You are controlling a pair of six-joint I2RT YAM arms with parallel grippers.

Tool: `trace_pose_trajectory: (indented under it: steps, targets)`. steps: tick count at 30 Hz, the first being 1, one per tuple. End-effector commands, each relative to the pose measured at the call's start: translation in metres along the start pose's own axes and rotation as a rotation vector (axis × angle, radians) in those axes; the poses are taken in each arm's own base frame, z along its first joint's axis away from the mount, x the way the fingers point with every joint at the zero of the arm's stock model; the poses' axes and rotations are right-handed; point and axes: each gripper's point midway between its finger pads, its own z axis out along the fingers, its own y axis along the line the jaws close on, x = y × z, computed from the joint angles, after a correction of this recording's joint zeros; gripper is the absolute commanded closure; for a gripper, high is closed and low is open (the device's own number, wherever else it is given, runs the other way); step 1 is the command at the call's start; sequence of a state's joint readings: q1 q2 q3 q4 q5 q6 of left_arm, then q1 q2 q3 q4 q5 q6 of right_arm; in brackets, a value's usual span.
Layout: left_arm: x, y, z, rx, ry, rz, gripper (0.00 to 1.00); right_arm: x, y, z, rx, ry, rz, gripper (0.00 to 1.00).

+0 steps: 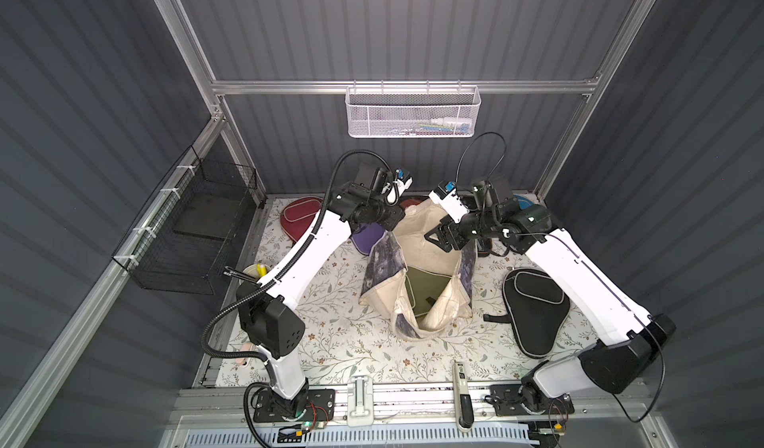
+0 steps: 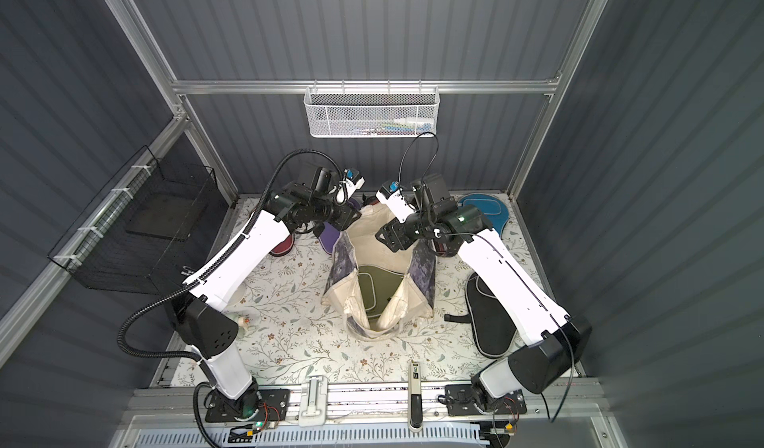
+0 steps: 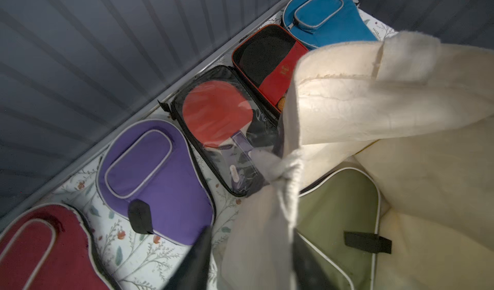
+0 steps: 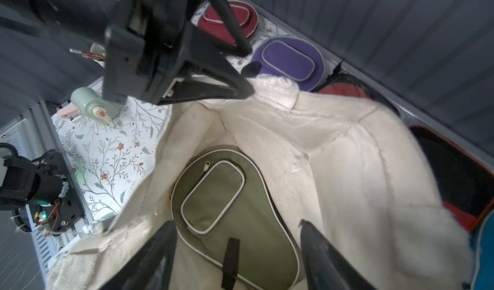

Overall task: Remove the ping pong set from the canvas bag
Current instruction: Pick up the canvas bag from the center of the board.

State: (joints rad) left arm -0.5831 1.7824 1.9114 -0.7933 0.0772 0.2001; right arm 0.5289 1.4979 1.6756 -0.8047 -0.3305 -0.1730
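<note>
In both top views the canvas bag (image 1: pixel 417 227) (image 2: pixel 366 235), limp cream cloth with mottled purple side panels, stands open on the flowered tablecloth (image 1: pixel 351 342). The olive cover (image 1: pixel 426 295), paddle-shaped with pale piping, lies on the bag's floor. The right gripper (image 1: pixel 437 238) hangs over the bag's open mouth.

In the left wrist view the left gripper (image 3: pixel 250 235) has its jaws still apart, closing on a bunched fold of the bag's rim, with the olive cover (image 3: pixel 339 208) just beside it.

In the right wrist view the right gripper (image 4: pixel 238 224) is spread wide and holds nothing. The smooth olive cover (image 4: pixel 213 195) shows between its fingers, down inside the bag and apart from them.
</note>
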Motion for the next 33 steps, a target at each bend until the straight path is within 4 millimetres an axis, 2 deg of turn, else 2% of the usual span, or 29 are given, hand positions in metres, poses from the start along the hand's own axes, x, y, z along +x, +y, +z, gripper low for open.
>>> trace_pose_trajectory:
  steps: [1, 2, 5, 8, 10, 15, 20, 25, 29, 33]
  targets:
    - [0.001, -0.001, -0.02, -0.006, 0.016, 0.027, 0.96, -0.007, 0.017, -0.001, -0.093, -0.003, -0.063, 0.26]
    - [0.001, 0.0, -0.022, -0.012, 0.015, 0.03, 1.0, -0.009, 0.022, 0.001, -0.116, -0.005, -0.081, 0.26]
    - [-0.002, -0.001, -0.029, -0.012, 0.001, 0.035, 1.0, -0.005, 0.041, 0.009, -0.176, 0.012, -0.134, 0.25]
    - [-0.013, -0.004, -0.042, 0.003, -0.042, 0.039, 1.0, 0.007, 0.06, 0.023, -0.242, 0.049, -0.171, 0.24]
    - [-0.023, -0.008, -0.053, 0.016, -0.084, 0.041, 1.0, 0.016, 0.066, 0.033, -0.263, 0.074, -0.169, 0.23]
    - [-0.044, -0.019, -0.087, 0.061, -0.189, 0.05, 1.0, 0.048, 0.06, 0.054, -0.242, 0.146, -0.108, 0.22]
    - [-0.053, -0.032, -0.109, 0.12, -0.269, 0.044, 1.0, 0.077, 0.052, 0.07, -0.2, 0.204, -0.032, 0.22]
    - [-0.053, -0.041, -0.12, 0.159, -0.308, 0.038, 1.0, 0.117, 0.037, 0.083, -0.108, 0.285, 0.047, 0.2]
    - [-0.053, -0.046, -0.122, 0.187, -0.323, 0.029, 1.0, 0.142, 0.03, 0.086, -0.048, 0.322, 0.104, 0.18]
    - [-0.053, -0.057, -0.124, 0.256, -0.339, 0.008, 1.0, 0.146, 0.027, 0.089, -0.018, 0.317, 0.154, 0.16]
